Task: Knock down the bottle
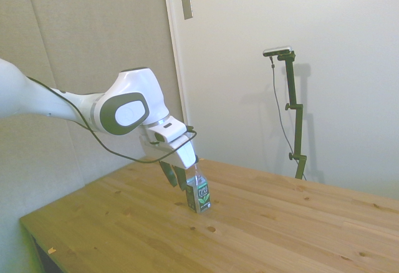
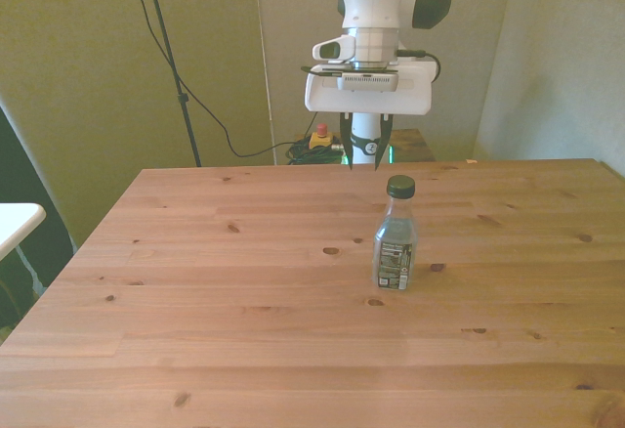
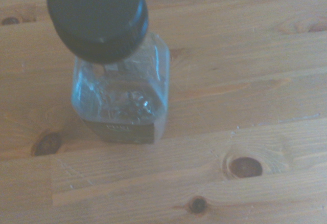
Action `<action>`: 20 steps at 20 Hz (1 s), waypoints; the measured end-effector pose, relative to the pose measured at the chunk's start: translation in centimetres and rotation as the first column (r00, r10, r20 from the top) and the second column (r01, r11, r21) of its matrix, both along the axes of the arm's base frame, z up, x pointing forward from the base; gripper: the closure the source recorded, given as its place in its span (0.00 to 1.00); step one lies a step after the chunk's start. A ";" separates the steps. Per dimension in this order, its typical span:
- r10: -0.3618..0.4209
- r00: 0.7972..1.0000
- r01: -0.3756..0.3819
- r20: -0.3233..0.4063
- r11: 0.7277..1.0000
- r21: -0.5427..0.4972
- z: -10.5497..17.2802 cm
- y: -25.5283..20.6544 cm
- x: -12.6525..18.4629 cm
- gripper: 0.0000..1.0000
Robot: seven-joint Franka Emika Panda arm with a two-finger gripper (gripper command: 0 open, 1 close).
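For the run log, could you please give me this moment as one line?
bottle: upright on table, cap on | gripper: fingers open, behind bottle, not gripping | knock-down: not yet done

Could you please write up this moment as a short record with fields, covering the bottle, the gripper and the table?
bottle: small clear bottle, dark cap, dark label; also seen close up in the wrist view
bottle state: upright on the table, not yet knocked down
gripper: fingers pointing down and more than half open, holding nothing
gripper relative to bottle: close beside it in the side view, on the robot's side; contact cannot be told
table: bare wooden top, only the bottle on it
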State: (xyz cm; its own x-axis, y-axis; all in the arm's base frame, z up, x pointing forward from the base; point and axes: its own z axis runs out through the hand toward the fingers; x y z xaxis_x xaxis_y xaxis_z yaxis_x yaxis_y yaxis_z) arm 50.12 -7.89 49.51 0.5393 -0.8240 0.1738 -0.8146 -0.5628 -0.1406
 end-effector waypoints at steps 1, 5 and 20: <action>-0.007 1.000 0.007 0.001 1.000 0.000 0.1 0.4 0.6 1.00; -0.031 1.000 0.031 -0.001 0.999 -0.006 0.3 1.4 2.7 1.00; -0.153 0.988 0.153 0.011 0.987 -0.042 -0.7 5.4 15.6 1.00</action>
State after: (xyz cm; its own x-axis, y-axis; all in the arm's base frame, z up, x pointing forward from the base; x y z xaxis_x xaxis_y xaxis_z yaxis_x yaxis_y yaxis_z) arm 65.71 -2.51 48.86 0.4061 -0.8884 0.2142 -0.8904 -0.4374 -0.1262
